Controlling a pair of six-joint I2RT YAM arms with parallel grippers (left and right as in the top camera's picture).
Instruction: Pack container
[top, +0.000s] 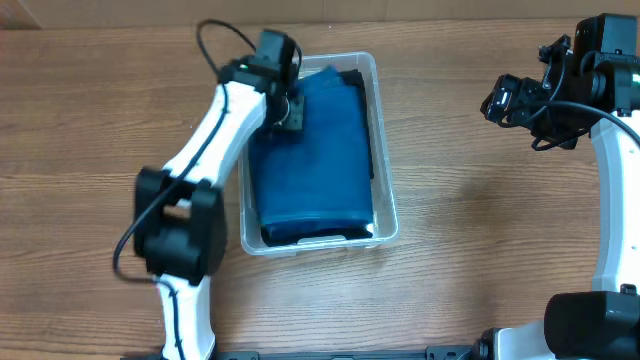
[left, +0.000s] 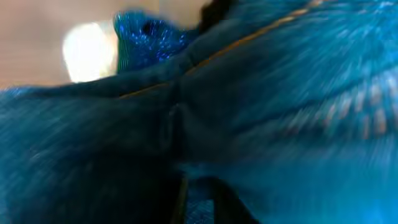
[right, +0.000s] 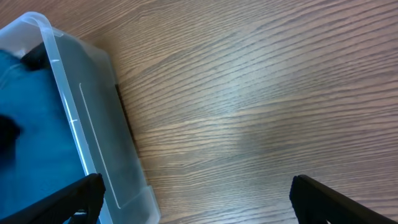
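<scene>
status | your container sits mid-worktop, 1 blue cloth filling it | your left fingers right up against that cloth at 1 corner, can't tell how open, wrist cam's all blur | right fingers spread wide, holding nothing, well apart from the container

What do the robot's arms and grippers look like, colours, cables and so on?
Both arms are white tubes joined by bulky black joint housings. The left arm trails thin black cables looping at wrist and base; the right arm has black cables bunched near its wrist. The left gripper and right gripper are black.
</scene>
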